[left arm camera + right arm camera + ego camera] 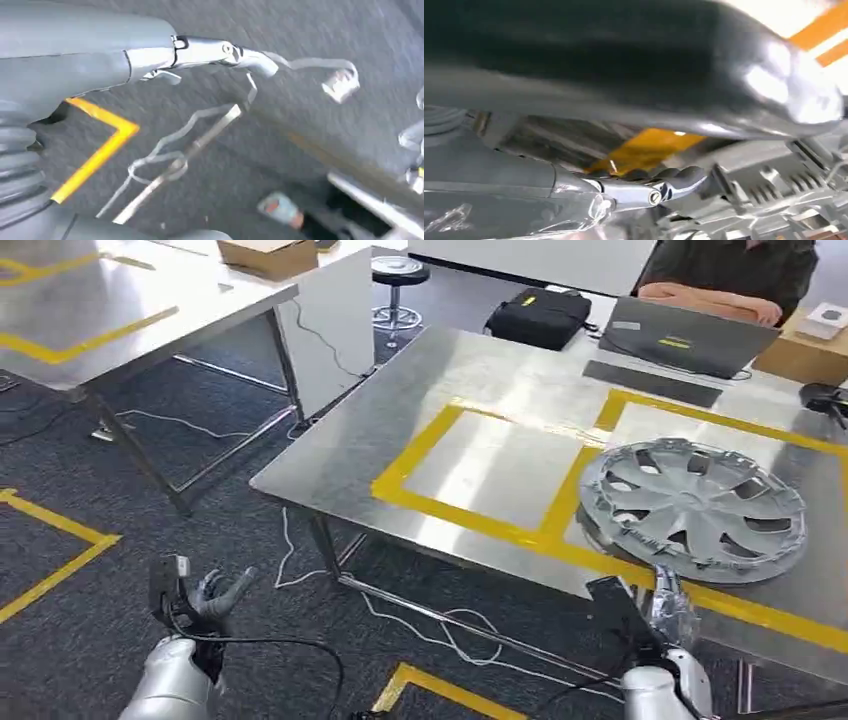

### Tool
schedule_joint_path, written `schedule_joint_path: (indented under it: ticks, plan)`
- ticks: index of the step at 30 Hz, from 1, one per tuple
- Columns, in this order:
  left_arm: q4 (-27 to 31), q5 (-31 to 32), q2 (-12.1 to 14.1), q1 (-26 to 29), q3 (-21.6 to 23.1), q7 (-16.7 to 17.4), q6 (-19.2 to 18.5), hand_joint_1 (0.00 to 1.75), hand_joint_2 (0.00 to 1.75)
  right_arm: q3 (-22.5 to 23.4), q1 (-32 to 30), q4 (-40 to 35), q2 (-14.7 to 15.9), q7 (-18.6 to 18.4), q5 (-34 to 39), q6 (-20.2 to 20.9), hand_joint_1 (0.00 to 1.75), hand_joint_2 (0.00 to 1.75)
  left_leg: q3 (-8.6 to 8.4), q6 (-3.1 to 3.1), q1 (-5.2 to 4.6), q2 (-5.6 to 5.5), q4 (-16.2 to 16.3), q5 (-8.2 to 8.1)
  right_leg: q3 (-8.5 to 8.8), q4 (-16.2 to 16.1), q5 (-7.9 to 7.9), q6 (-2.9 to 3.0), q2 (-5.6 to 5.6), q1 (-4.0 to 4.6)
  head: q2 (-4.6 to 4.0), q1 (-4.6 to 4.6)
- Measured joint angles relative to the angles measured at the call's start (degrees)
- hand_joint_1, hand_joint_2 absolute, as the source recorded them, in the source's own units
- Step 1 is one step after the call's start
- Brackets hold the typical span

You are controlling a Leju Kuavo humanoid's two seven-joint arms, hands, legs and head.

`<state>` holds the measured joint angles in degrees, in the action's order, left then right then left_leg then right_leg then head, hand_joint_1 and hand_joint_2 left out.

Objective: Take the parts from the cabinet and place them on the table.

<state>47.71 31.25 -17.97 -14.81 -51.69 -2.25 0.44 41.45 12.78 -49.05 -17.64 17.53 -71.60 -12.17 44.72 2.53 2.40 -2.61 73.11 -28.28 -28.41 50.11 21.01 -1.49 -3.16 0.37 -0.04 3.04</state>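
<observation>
The round silver plastic wheel cover (pixel 695 508) lay flat, face up, lower right on the steel table (pixel 480 400), its near rim beside the right hand (pixel 668 602), while the left hand (pixel 215 595) hung empty, fingers spread.

A dark grey carpet (pixel 150 470) with yellow tape lines (pixel 60 550) covers the floor, and white cables (pixel 300 560) trail across it. A steel table (pixel 480 390) marked with yellow tape (pixel 470 515) stands on the right; a second steel table (pixel 100 310) stands at the left, carrying a cardboard box (pixel 268 255). Beyond are a black stool (pixel 398 285), a black bag (pixel 538 315), a laptop (pixel 690 337) and a seated person (pixel 730 270).
</observation>
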Motion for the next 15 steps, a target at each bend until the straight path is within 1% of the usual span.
schedule_joint_path:
  ticks: [1, 2, 3, 4, 5, 6, 7, 8, 9, 10, 11, 12, 13, 14, 15]
  plan:
    - [0.17, -0.04, 0.11, 0.75, -0.13, 0.02, 0.0, 0.0, 0.0, 0.98, 0.15, 0.02, 0.0, 0.09, -0.15, 0.0, 0.0, 0.0, -1.3, 0.93, 0.79, 0.65, 0.18, 1.08, -0.49, 0.48, -0.17, -0.58, -0.55, -0.52, 0.02, 0.05]
    - [0.42, -0.13, 0.28, 1.16, -0.33, 0.02, 0.18, 0.0, 0.0, 1.76, 0.39, 0.02, 0.02, 0.11, -0.26, 0.0, 0.0, 0.0, -3.33, 2.1, 1.96, 1.26, -0.99, 2.07, -1.2, 1.44, -0.07, -1.39, -1.09, -1.14, 0.0, 0.02]
    - [0.61, -0.33, 0.24, 0.96, -0.53, 0.0, 0.31, 0.0, 0.0, 2.67, 0.73, -0.02, 0.2, 0.16, -0.55, 0.0, 0.0, 0.0, -6.58, 4.08, 3.79, 2.69, -3.23, 1.87, -2.32, 3.3, 0.44, -2.54, -1.62, -1.81, 0.0, 0.13]
    - [0.61, -0.59, -0.5, 0.29, -0.46, -0.13, 0.35, 0.0, 0.0, 3.37, 1.17, -0.43, 0.72, 0.2, -0.91, 0.02, 0.0, 0.0, -10.03, 6.43, 6.17, 5.68, -5.49, -0.27, -3.92, 5.66, 1.14, -3.66, -1.84, -1.8, 0.02, 1.08]
    - [0.55, -0.63, -0.92, -0.84, -0.39, -0.24, 0.44, 0.0, 0.0, 3.7, 1.58, -0.83, 1.08, 0.22, -1.14, 0.04, 0.0, 0.0, -12.86, 8.08, 8.84, 8.12, -6.8, -0.7, -5.73, 8.81, 1.92, -4.73, -1.91, -1.34, 0.0, 2.09]
    - [0.44, -0.61, -1.9, -2.04, 0.02, -0.57, 0.66, 0.0, 0.0, 4.47, 1.42, -2.01, 2.08, 0.22, -1.9, 0.46, 0.0, 0.0, -9.37, 6.86, 7.67, 5.52, -5.15, -2.37, -7.96, 11.99, 2.62, -5.95, -2.32, -1.85, 0.09, 4.51]
    - [0.44, -0.3, -1.94, -1.53, 0.22, -0.81, 0.96, 0.0, 0.0, 4.82, 1.12, -1.97, 2.12, 0.44, -2.3, 0.42, 0.0, 0.0, -9.01, 3.87, 7.24, 5.76, -3.94, -3.3, -8.4, 13.02, 2.79, -6.21, -2.89, -2.28, 0.02, 0.97]
    - [0.42, 0.0, -1.68, -0.45, 0.11, -1.03, 1.44, 0.0, 0.0, 4.88, 0.62, -1.36, 1.64, 0.72, -2.56, 0.37, 0.0, 0.0, -9.03, 3.41, 7.02, 5.84, -3.96, -3.12, -8.05, 13.0, 2.45, -6.67, -3.25, -2.69, -0.04, -0.66]
    - [0.33, 0.13, -1.16, 0.36, -0.2, -0.98, 1.88, 0.0, 0.0, 5.01, 0.39, -0.92, 1.4, 0.88, -2.62, 0.35, 0.0, 0.0, -9.53, 2.76, 6.62, 5.84, -4.15, -2.92, -8.1, 13.01, 1.9, -7.31, -3.7, -2.78, -0.02, -0.65]
    - [0.2, 0.15, -0.74, 1.13, -0.4, -0.99, 2.28, 0.0, 0.0, 5.23, 0.18, -0.52, 1.25, 0.9, -2.65, 0.31, 0.0, 0.0, -9.16, 1.5, 6.15, 6.06, -4.93, -1.66, -8.42, 13.45, 3.42, -7.86, -2.5, -3.27, -0.04, -2.04]
    - [0.2, 0.13, -0.48, 0.79, -0.7, -1.01, 2.87, 0.0, 0.0, 5.6, 0.09, -0.46, 1.25, 0.92, -2.63, 0.2, 0.0, 0.0, -9.0, 0.91, 5.68, 6.19, -5.76, -0.81, -9.36, 15.68, 6.58, -7.99, -0.43, -3.49, -0.02, -1.84]
    - [0.18, 0.09, -0.37, -0.14, -0.72, -1.18, 2.97, 0.0, 0.0, 5.84, -0.27, -0.46, 1.25, 0.81, -2.62, 0.11, 0.0, 0.0, -8.43, 0.26, 5.22, 5.54, -6.34, 0.06, -10.9, 19.72, 10.05, -7.6, 0.78, -3.4, -0.04, -2.28]
    - [-0.13, 0.09, -0.42, -0.71, -0.72, -1.25, 3.06, 0.0, 0.0, 5.84, -0.8, -0.23, 1.14, 0.59, -2.51, 0.54, 0.0, 0.0, -8.13, -0.13, 4.97, 5.0, -6.78, 0.71, -12.4, 24.02, 12.94, -6.89, 1.82, -3.14, -0.02, -2.86]
    - [-0.58, 0.09, -0.42, -1.03, -0.72, -1.42, 3.32, 0.0, 0.0, 5.84, -2.07, 0.53, 0.39, 0.59, -2.4, 0.2, 0.0, 0.0, -7.46, -0.11, 4.49, 4.39, -6.93, 1.26, -13.84, 28.17, 14.91, -6.46, 2.24, -2.74, -0.04, -3.01]
    - [-0.91, 0.09, -0.37, -0.97, -0.77, -1.6, 3.43, 0.0, 0.0, 5.8, -2.97, 0.85, 0.07, -0.27, -2.34, 1.17, 0.0, 0.0, -6.68, -0.07, 3.99, 3.73, -6.94, 1.59, -14.34, 29.82, 15.3, -5.98, 2.36, -2.21, 0.0, -2.65]
